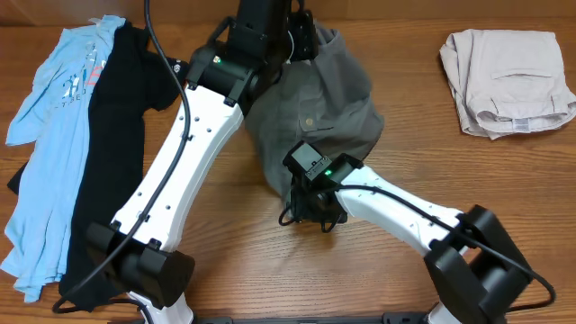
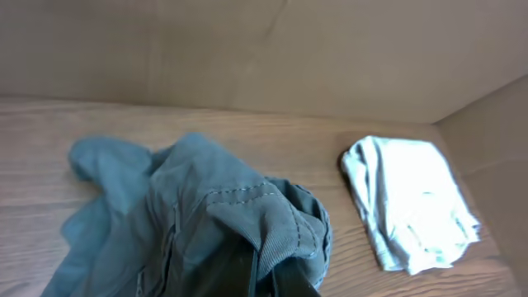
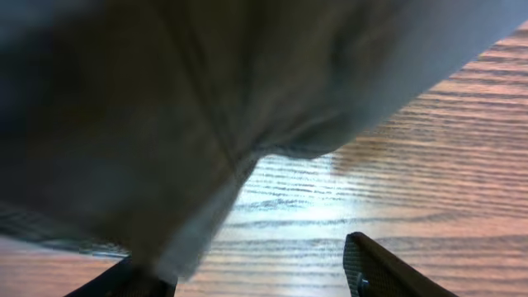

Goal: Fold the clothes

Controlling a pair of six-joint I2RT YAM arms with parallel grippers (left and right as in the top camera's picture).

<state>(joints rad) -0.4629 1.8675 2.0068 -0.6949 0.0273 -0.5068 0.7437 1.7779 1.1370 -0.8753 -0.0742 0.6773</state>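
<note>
Grey shorts hanging over middle of bench | left claw clamped on far edge, right claw spread wide at near hem | soft, limp, light; likely best pinched at stiffer seamed corners

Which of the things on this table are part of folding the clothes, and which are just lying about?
Part of the job:
- grey-olive cotton shorts, held up mid-table
- black T-shirt, unfolded
- light-blue shirt beside it, unfolded

Just lying about:
- pale beige garment, already folded, far right corner
- brown cardboard wall behind the table
</note>
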